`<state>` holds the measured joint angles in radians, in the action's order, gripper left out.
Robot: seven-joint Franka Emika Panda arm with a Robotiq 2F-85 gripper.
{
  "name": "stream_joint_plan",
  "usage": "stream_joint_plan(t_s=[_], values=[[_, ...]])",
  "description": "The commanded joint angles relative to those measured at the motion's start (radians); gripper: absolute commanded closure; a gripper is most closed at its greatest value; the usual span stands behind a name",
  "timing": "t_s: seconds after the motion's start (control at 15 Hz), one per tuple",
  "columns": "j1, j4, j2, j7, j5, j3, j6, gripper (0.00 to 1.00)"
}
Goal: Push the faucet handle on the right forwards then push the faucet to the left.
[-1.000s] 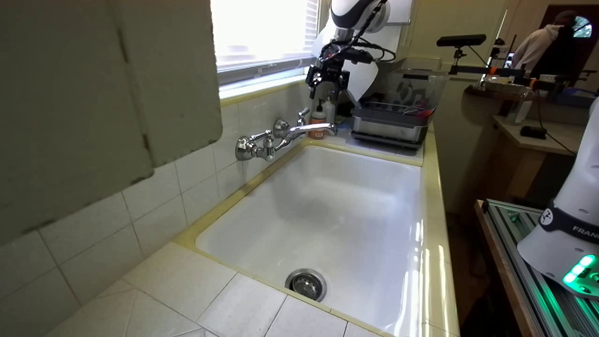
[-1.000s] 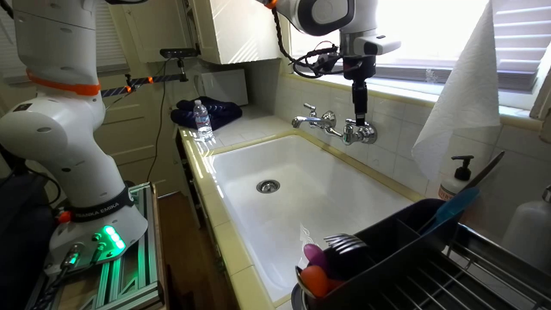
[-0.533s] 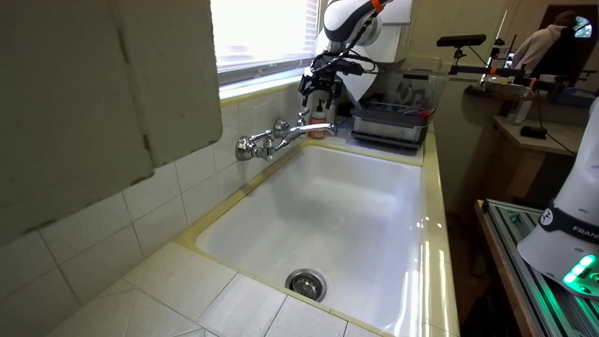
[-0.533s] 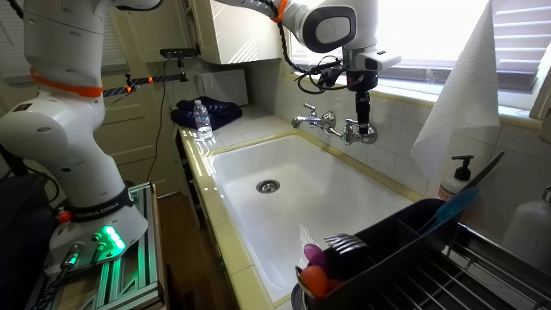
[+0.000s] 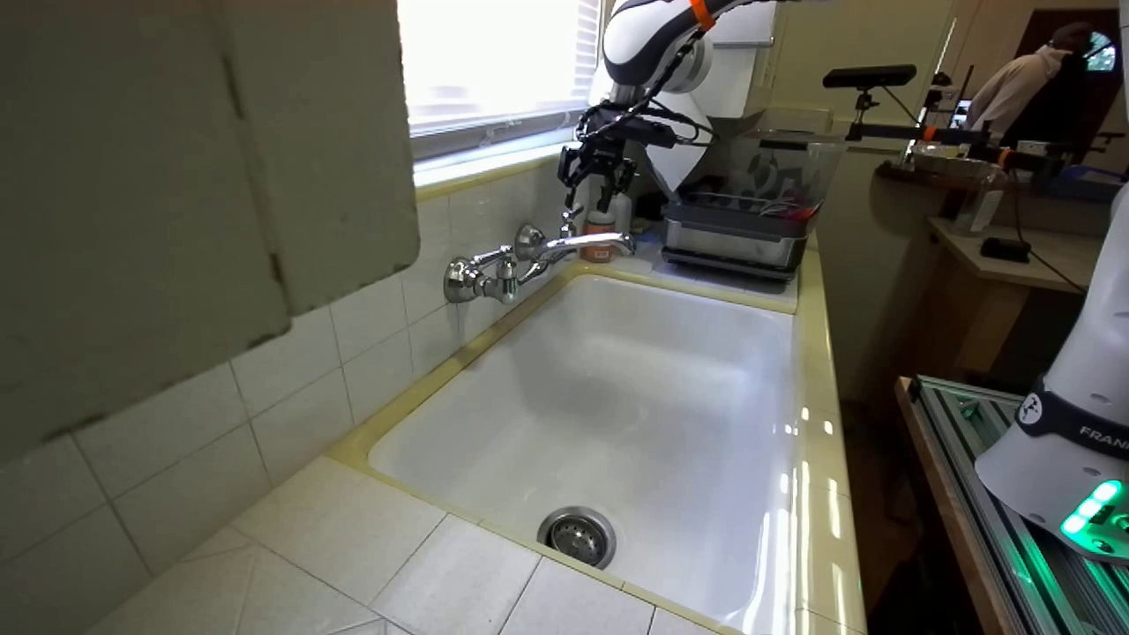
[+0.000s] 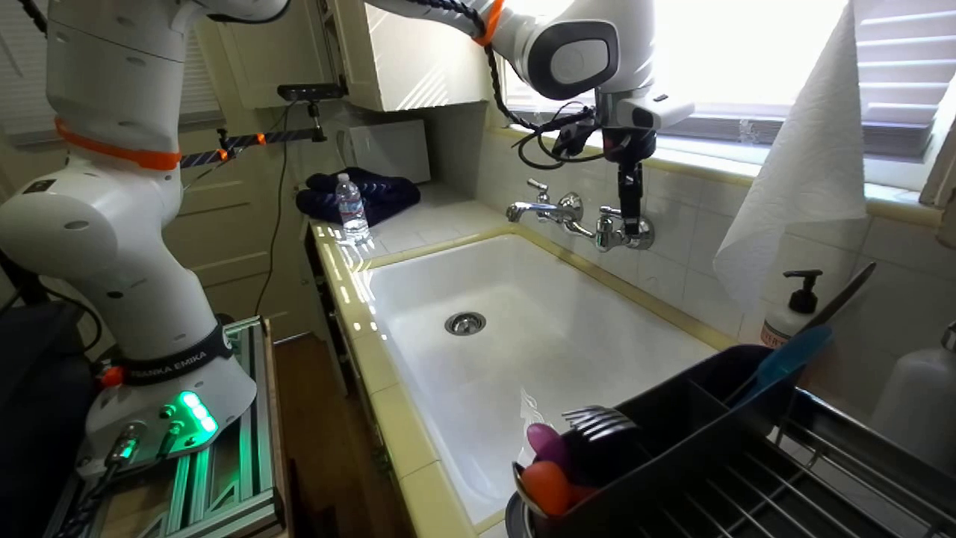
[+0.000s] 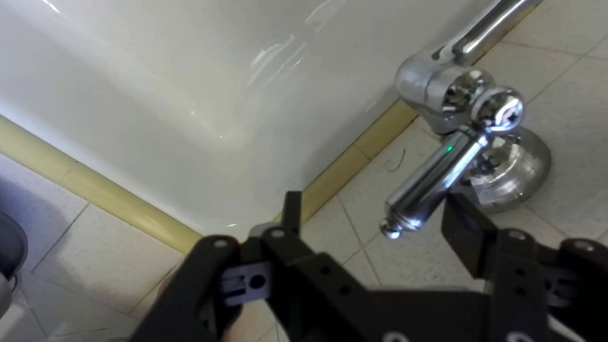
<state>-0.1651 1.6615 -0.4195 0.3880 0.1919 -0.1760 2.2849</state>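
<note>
End effector [image 7: 373, 205]: we see it parted wide, gripping nothing | right handle [image 7: 433, 176]: in the wrist view between its fingers [image 7: 291, 213], nearer one; contact we cannot tell | faucet [image 5: 549, 250]: on the tiled wall [image 5: 300, 353] above the sink [image 5: 653, 414]

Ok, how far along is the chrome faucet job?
Looks done: the approach; the black gripper is down at the stubby chrome right handle.
In hand: lining up; in the wrist view that handle shows between the open jaws, contact unclear.
Remaining, probably: both pushes; the handle points sideways along the white tiled wall, and the long chrome spout juts outward.
</note>
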Motion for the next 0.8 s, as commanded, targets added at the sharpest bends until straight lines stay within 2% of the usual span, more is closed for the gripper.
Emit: stream_joint_plan(t_s=[0.0, 0.07, 0.13, 0.2, 0.27, 0.33, 0.47, 0.53, 0.73], values=[[-0.006, -0.020, -0.016, 0.017, 0.025, 0.005, 0.010, 0.56], [-0.006, -0.024, -0.017, 0.018, 0.025, 0.006, 0.007, 0.63], [-0.004, -0.026, -0.017, 0.022, 0.024, 0.006, 0.007, 0.37], [-0.004, -0.026, -0.018, 0.024, 0.025, 0.007, 0.005, 0.26], [-0.004, -0.026, -0.019, 0.025, 0.024, 0.006, 0.004, 0.26], [-0.005, -0.026, -0.022, 0.026, 0.026, 0.007, 0.003, 0.21], [-0.005, -0.025, -0.026, 0.026, 0.027, 0.007, 0.005, 0.05], [-0.005, -0.024, -0.028, 0.025, 0.027, 0.008, 0.005, 0.01], [-0.005, -0.024, -0.035, 0.026, 0.026, 0.008, 0.001, 0.00]])
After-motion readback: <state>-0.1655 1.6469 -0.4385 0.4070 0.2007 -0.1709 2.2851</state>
